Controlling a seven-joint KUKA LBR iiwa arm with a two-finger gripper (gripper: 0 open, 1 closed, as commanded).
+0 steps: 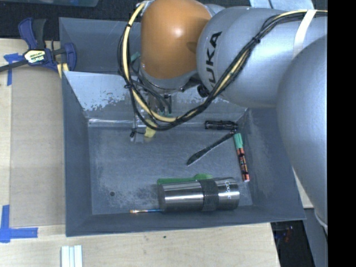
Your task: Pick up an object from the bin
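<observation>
Arm (261,54): we see the big silver arm coming in from the right and covering the bin's back right corner.
Bin (75,166): grey metal with sloping walls; its loose things all lie in the right half and along the front.
Orange cover (169,35): a rounded dome on the wrist above the back of the bin, with yellow and black cables (129,54) looped round it.
Metal cylinder (192,196): shiny with a black band, lying on its side near the front wall.
Green strip (183,179): flat, just behind the cylinder and touching it.
Black tool (219,125): slim, by the back wall at right, with a thin dark limb slanting toward the middle.
Pen (241,157): green and red, beside the right wall, close to the black tool.
Gripper (139,132): low over the grey floor at back left, well apart from every thing.
Gripper state: we cannot tell whether it is apart or together.
Thin stick (146,210): at the front wall, just left of the cylinder.
</observation>
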